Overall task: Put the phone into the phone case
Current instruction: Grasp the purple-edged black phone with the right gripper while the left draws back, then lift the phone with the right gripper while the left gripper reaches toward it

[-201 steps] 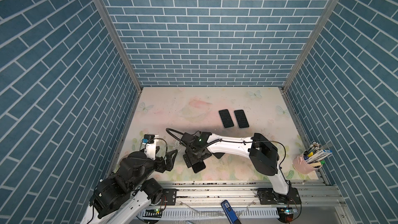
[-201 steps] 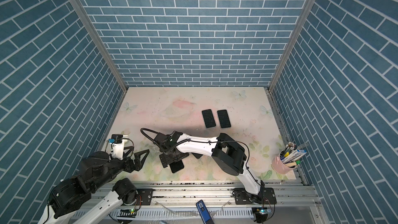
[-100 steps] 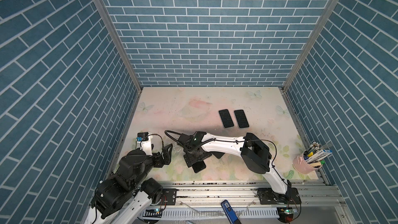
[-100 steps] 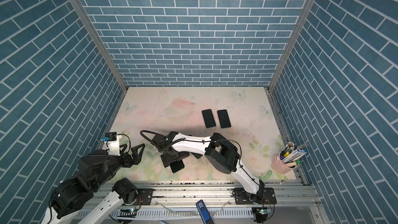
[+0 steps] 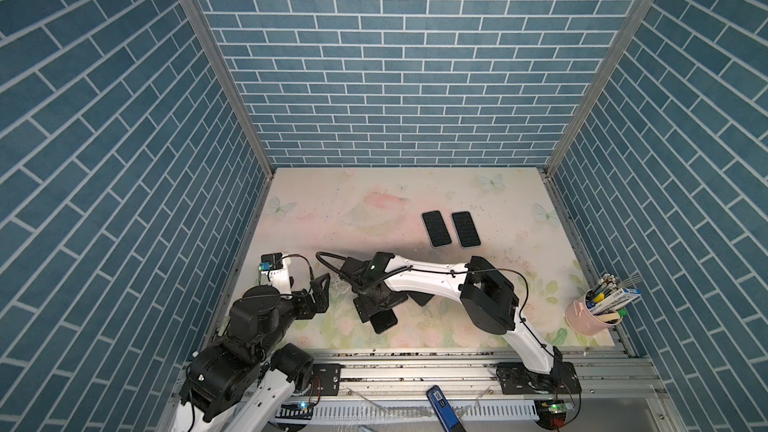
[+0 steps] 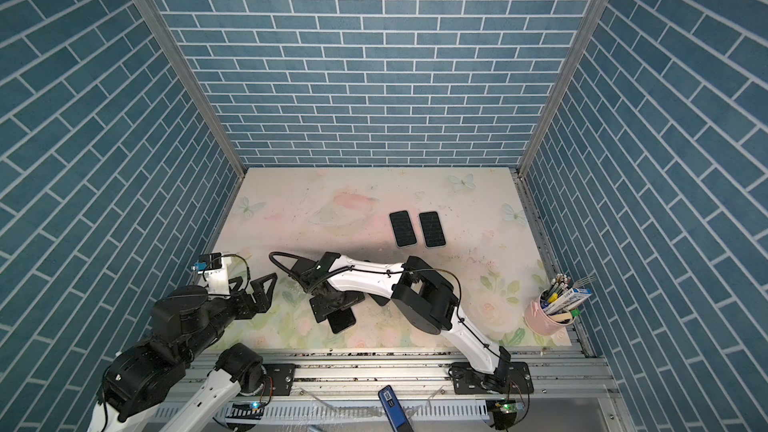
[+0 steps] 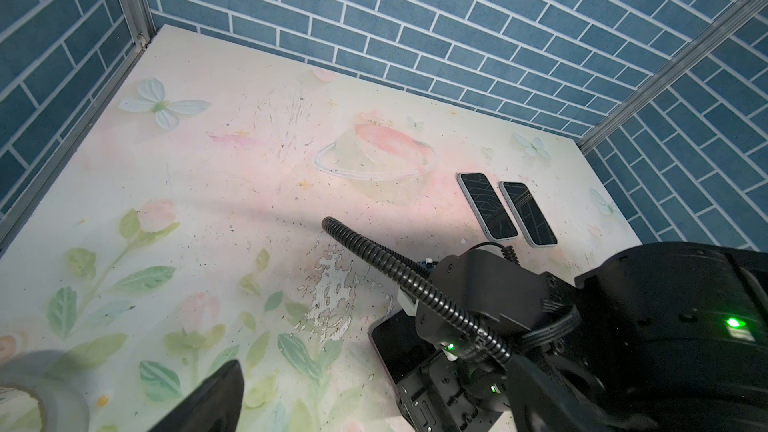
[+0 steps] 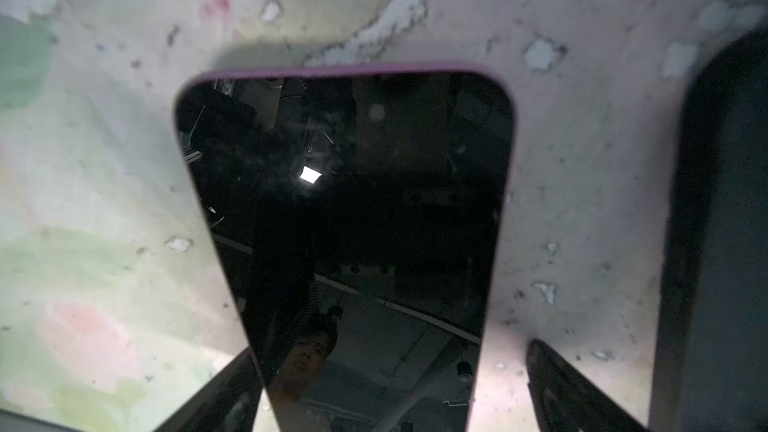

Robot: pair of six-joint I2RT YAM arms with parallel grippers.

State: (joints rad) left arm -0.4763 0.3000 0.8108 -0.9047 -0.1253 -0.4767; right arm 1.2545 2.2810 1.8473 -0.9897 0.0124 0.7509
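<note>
Right arm: white links stretched low from its base at 5 o'clock across the pastel floral table mat [image 5: 316, 218] toward 7 o'clock, wrist bent down, right gripper [image 5: 374, 312] pointing at the surface. Its jaws stand spread wide and straddle the black-screened phone with a purple rim [image 8: 345, 209]; in the right wrist view one finger [image 8: 232, 384] sits just beside the phone's long edge, while the opposite one is clear of it, with mat showing between. No pinch observed. Left arm: black links folded tight at the 8 o'clock corner, left gripper [image 5: 319, 289] held level above the mat, aimed toward the right arm's wrist, jaws spread, nothing between them. Phone: lies flat, screen up, at 6 to 7 o'clock on the mat in both top views, its near end showing from under the gripper [image 6: 344, 321]; glass dark, glossy and reflective. Dark matte phone case with a raised rim [image 8: 731, 222] lies flat just beside the phone, apart from it, parallel to its long edge. Two further dark-screened phones with pale edges [image 5: 451, 229] lie side by side at 1 o'clock, well apart from both grippers. Pink cup of pens [image 5: 588, 320] stands at 4 o'clock.
</note>
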